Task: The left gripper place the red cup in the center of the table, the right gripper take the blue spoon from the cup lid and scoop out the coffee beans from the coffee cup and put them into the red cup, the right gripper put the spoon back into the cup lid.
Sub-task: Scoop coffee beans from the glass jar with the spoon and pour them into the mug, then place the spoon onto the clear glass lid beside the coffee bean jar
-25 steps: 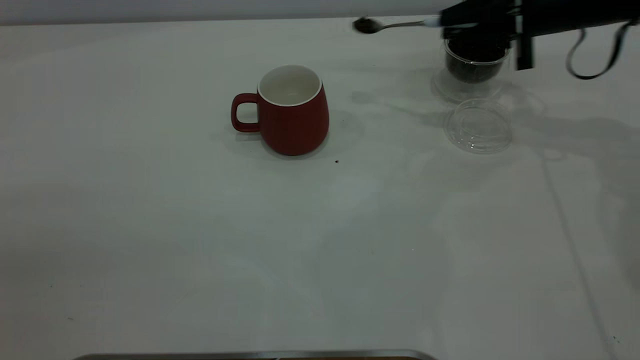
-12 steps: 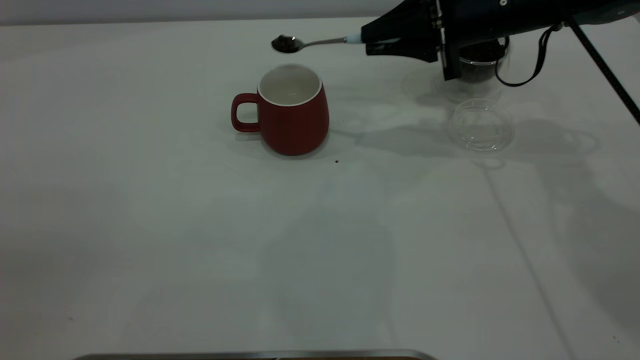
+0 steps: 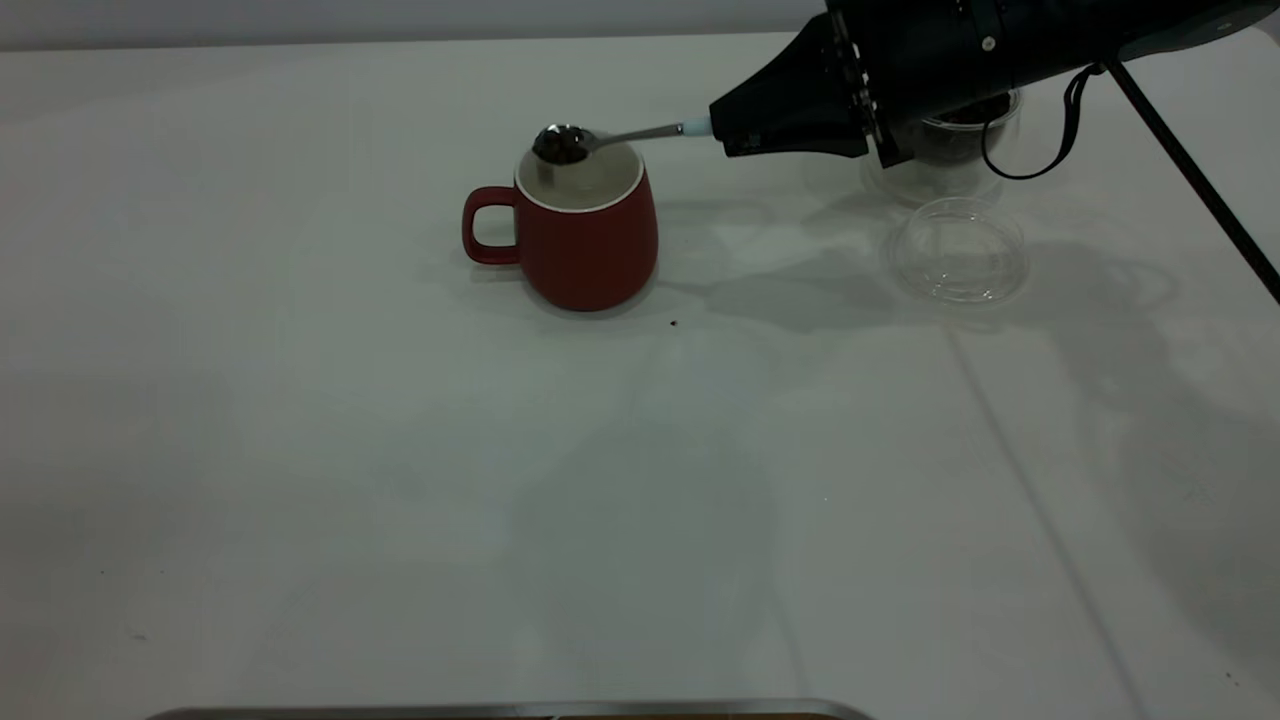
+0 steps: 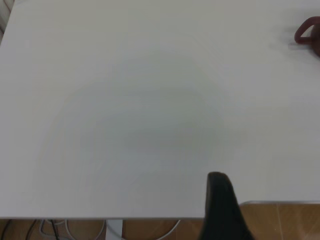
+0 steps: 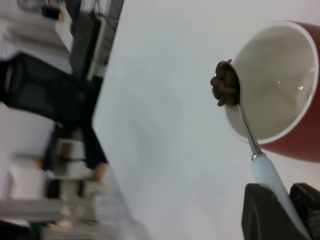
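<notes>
Gripping the blue spoon (image 3: 610,138) handle, right gripper (image 3: 735,130) fingers clamped, bean-filled bowl beyond fingertips over red cup (image 3: 583,222) rim, left gripper open.

The right arm (image 3: 930,60) hides most of the coffee cup (image 3: 950,150).

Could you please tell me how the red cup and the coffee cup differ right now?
The red cup is opaque, has a handle and stands in plain view; the coffee cup is clear and partly hidden behind the right gripper. The red cup's inside looks bare, while the coffee cup holds dark beans. Both stand upright.
</notes>
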You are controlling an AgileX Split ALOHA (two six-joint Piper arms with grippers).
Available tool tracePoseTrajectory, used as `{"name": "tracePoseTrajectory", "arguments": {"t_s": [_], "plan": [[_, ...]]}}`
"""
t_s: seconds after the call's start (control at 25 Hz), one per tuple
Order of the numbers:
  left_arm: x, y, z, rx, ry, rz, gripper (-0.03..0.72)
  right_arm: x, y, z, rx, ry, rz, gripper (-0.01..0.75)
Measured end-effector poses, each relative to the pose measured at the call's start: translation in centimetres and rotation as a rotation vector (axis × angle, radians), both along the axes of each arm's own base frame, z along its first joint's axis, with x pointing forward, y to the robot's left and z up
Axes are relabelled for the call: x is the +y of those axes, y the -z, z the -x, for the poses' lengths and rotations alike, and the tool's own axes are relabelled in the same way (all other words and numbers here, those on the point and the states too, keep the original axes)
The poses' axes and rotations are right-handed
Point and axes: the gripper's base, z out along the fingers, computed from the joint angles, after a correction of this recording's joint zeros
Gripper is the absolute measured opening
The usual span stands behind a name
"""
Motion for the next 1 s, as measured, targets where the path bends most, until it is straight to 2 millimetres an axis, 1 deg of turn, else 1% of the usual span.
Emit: {"name": "tracePoseTrajectory", "arguments": {"t_s": [0.08,0.24,0.44,0.56,0.72,0.8,0.88,1.0], "plan": [[0.0,0.0,0.0,0.0,0.0,0.0,0.534,-0.1,0.2,-0.1,-0.073,-0.024,0.026,0.104],[0.0,0.0,0.0,0.0,0.0,0.0,0.534,-0.5,0.8,-0.8,-0.15,0.015,0.12,0.104],[0.0,0.0,0.0,0.0,0.0,0.0,0.534,-0.6,0.9,-1.0,-0.235,-0.007,0.149,0.104],[0.0,0.0,0.0,0.0,0.0,0.0,0.534,-0.6,0.9,-1.0,-0.259,-0.018,0.151,0.104],[0.0,0.0,0.0,0.0,-0.001,0.001,0.534,-0.5,0.7,-0.9,-0.228,-0.014,0.13,0.104],[0.0,0.0,0.0,0.0,-0.001,0.001,0.534,-0.5,-0.2,-0.9,-0.235,-0.022,0.123,0.104],[0.0,0.0,0.0,0.0,-0.001,0.001,0.534,-0.4,-1.8,-1.1,-0.265,-0.027,0.117,0.104],[0.0,0.0,0.0,0.0,-0.001,0.001,0.534,-0.6,-5.7,-1.2,-0.315,-0.052,0.137,0.104]]}}
